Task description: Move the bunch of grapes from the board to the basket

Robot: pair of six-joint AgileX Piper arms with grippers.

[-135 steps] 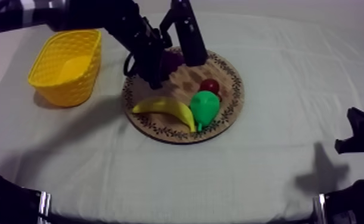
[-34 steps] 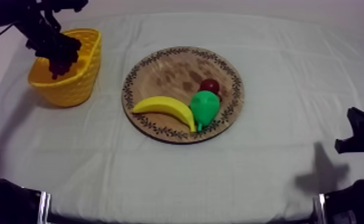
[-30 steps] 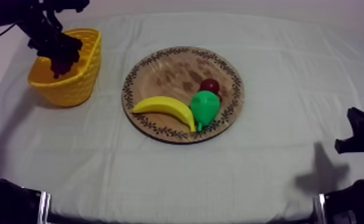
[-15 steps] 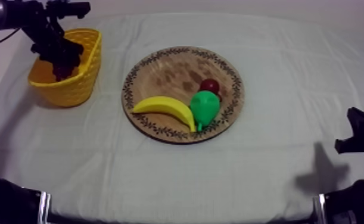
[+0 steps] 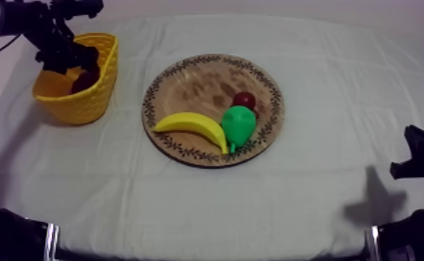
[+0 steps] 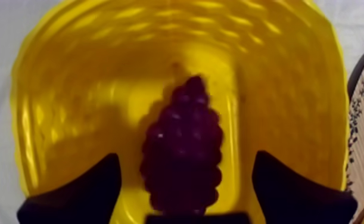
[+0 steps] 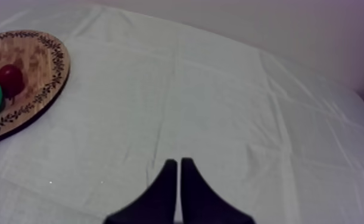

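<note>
Bunch of grapes [image 5: 83, 81] lies in the yellow basket [image 5: 93, 97]. Left end effector [image 6: 185, 156] gapes over it; right end effector [image 7: 178, 162] closed, empty.

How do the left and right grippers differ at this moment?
The left gripper is open, jaws wide apart either side of the grapes lying in the basket; the right gripper is shut, jaws together as a wedge. The left hangs over the basket; the right sits over bare cloth, away from the board. Shared: neither holds anything.
</note>
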